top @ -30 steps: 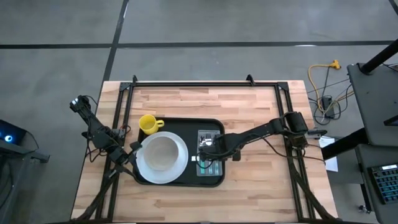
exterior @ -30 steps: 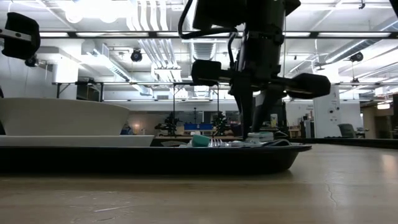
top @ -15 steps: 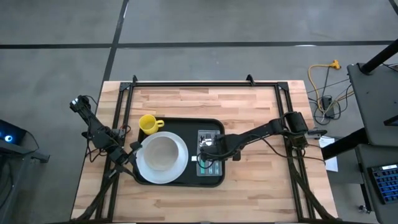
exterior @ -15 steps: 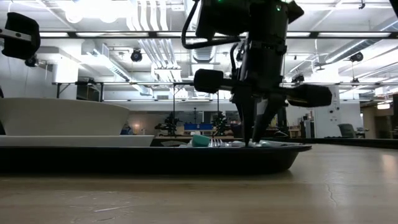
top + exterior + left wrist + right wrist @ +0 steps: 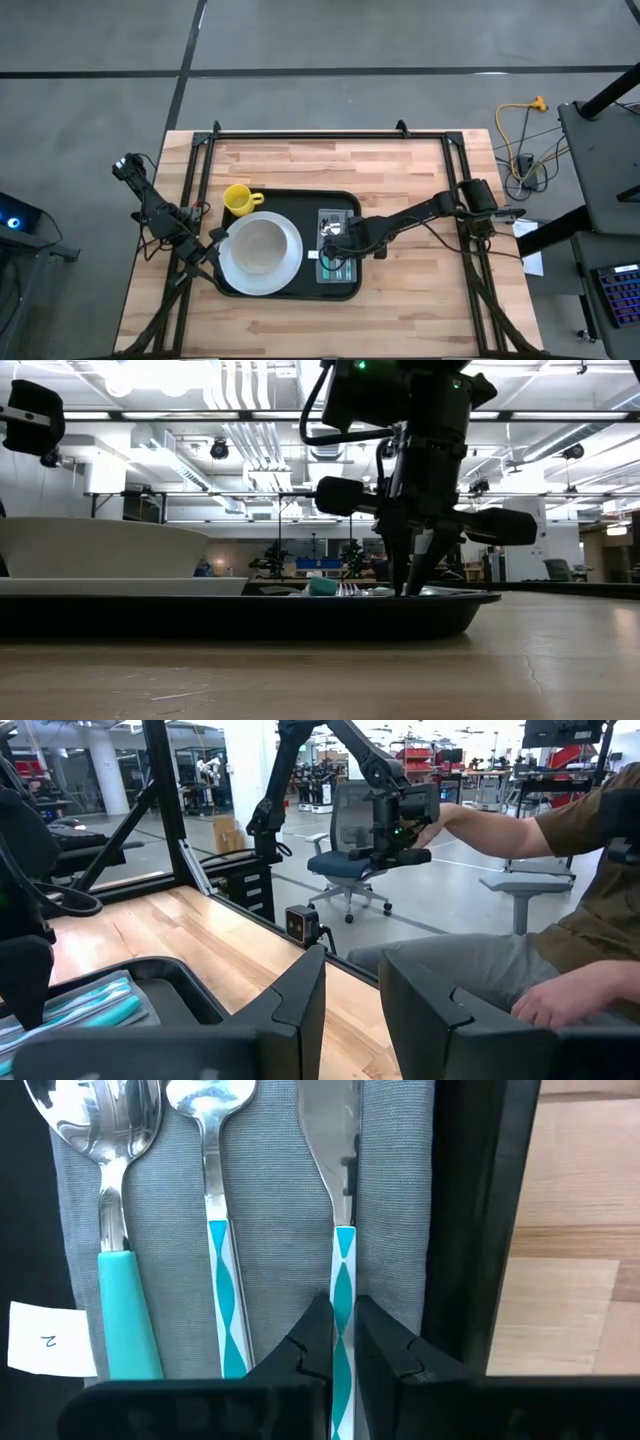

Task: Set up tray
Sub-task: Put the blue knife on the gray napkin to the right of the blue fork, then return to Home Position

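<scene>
Black and low-rimmed, the tray (image 5: 288, 292) was seen lying on the wooden table (image 5: 400, 170), toward the left of its middle. A round white plate (image 5: 260, 253) with a white bowl (image 5: 100, 546) on it was carried on the tray's left half, and a yellow mug (image 5: 238, 199) was placed at the tray's far left corner. On the tray's right half a grey cloth (image 5: 280, 1200) was laid, with three pieces of cutlery lined up on it: a teal-handled spoon (image 5: 110, 1230), a second spoon (image 5: 212, 1200) with a teal-and-white patterned handle, and a knife (image 5: 338, 1200) with a matching handle, nearest the tray's right rim. A small white tag (image 5: 40, 1340) was seen beside the cloth. The right gripper (image 5: 343, 1342) was lowered over this cutlery, its fingers pinched on the patterned handle of the knife. The left gripper (image 5: 212, 243) was held at the tray's left edge, just beside the plate, its fingers standing apart with nothing seen between them. Beyond the table, a seated person (image 5: 560, 920) was visible in the left wrist view.
</scene>
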Action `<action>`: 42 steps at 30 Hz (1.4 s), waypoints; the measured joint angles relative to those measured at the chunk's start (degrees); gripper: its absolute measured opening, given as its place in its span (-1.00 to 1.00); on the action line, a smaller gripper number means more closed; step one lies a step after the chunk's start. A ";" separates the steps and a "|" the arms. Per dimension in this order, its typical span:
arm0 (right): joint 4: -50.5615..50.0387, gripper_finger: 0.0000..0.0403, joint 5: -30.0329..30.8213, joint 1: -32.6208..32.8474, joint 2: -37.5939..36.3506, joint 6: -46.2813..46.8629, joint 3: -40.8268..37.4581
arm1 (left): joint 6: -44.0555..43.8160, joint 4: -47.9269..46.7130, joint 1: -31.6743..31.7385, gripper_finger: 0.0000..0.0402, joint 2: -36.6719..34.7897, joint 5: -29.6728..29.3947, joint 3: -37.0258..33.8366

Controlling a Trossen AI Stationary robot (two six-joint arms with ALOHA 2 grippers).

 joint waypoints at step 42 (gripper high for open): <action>-2.86 -0.59 2.99 -0.48 -6.05 -9.31 1.86 | 0.00 -0.01 0.01 -0.61 0.15 0.00 0.00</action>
